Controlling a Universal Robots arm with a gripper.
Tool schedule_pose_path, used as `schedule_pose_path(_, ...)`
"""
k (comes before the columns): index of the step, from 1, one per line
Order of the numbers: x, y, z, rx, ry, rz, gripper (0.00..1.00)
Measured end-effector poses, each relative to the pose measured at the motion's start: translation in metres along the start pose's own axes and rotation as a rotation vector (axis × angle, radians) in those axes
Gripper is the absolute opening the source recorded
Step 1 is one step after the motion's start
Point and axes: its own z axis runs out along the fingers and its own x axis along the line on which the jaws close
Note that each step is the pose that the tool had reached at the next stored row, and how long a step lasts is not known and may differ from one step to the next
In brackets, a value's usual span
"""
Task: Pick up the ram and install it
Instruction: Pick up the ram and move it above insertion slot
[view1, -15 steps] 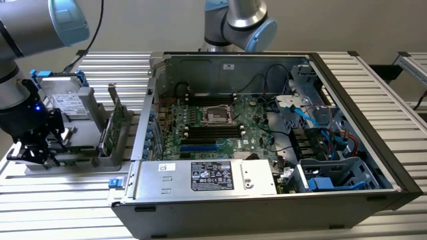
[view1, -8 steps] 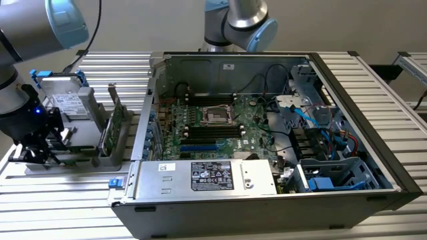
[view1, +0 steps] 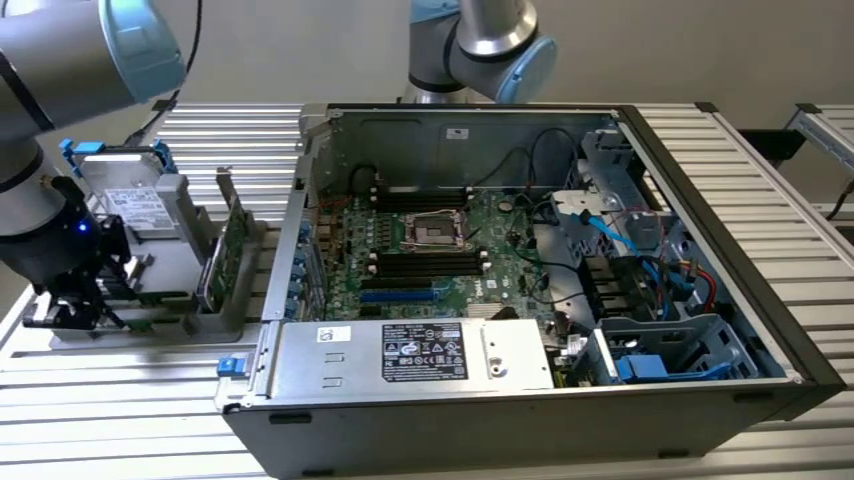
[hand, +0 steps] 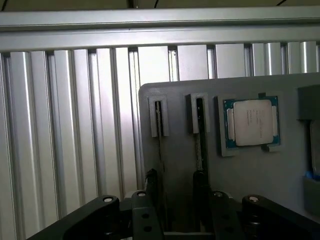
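Hanging low over the grey holder (hand: 280, 180) at the exterior view's left, the gripper (view1: 78, 308) stood with its fingers (hand: 200, 187) apart, clamped on nothing. The ram (hand: 198, 150) sat on edge in a narrow slot of that holder, seen from the wrist as a thin strip running from the slot's end toward the fingertips. A second board (hand: 159, 145) stood the same way in the neighbouring slot, parallel to the first. Both strips ended at the dark fingers, one near each. Whether either lay inside the gap, or touched a finger, could not be told. Just beside the ram's slot, on the side away from the second board, a CPU (hand: 250, 122) lay flat in its own recess. In the exterior view a hard drive (view1: 127, 190) and a green card (view1: 220, 260) stood upright in the same holder, the card nearest the open case (view1: 507, 440). The case lay on the slatted table (hand: 60, 140), motherboard (view1: 427, 250) facing up, well apart from the gripper.
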Motion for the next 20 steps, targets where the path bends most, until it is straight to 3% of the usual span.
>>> schedule_pose_path(4,0.003,-0.0060,-0.0006,-0.0101,-0.0166,0.000,0.42)
schedule_pose_path(7,0.005,-0.0121,-0.0012,-0.0158,-0.0239,0.000,0.42)
schedule_pose_path(11,0.009,-0.0185,0.0019,-0.0180,-0.0249,0.000,0.42)
schedule_pose_path(20,0.010,-0.0197,0.0140,-0.0183,-0.0248,-0.001,0.42)
